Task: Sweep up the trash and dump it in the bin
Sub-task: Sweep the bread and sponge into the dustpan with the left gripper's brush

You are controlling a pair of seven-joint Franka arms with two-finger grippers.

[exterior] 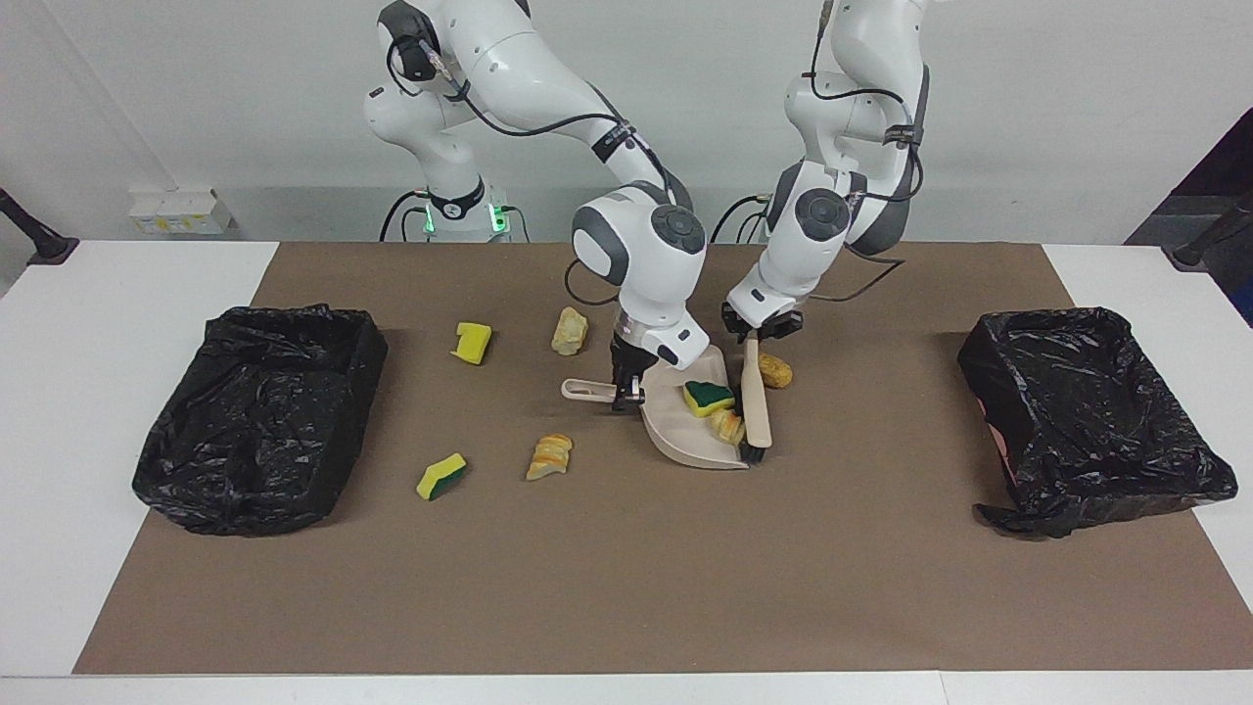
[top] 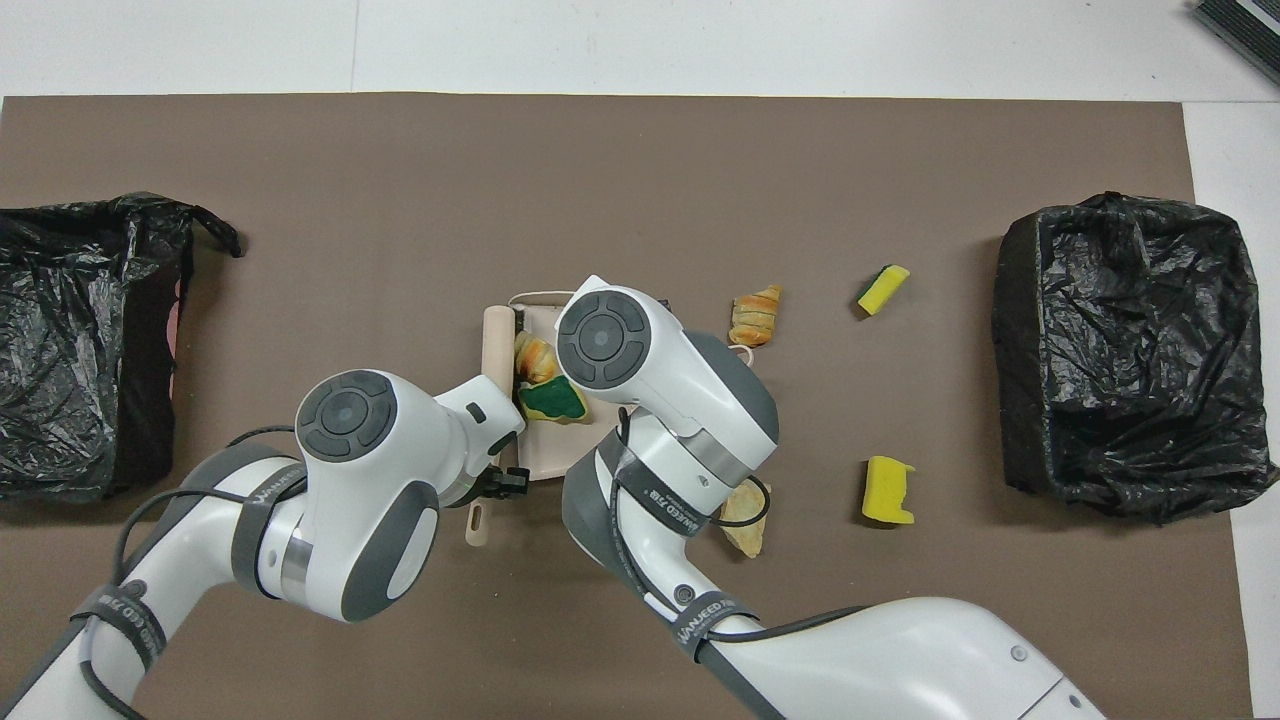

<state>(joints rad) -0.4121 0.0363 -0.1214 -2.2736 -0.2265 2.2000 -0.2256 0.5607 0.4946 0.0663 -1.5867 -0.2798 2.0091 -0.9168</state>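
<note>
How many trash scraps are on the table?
7. A sponge and a bread lump in the dustpan, a lump beside the brush, two sponges and two lumps toward the right arm's end. Arms may hide more.

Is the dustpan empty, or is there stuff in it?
Not empty. The dustpan holds a green-topped sponge and a bread lump, with the brush right beside them.

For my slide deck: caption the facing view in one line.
Right gripper holds the dustpan by its handle; left gripper sweeps trash in with the brush.
</note>
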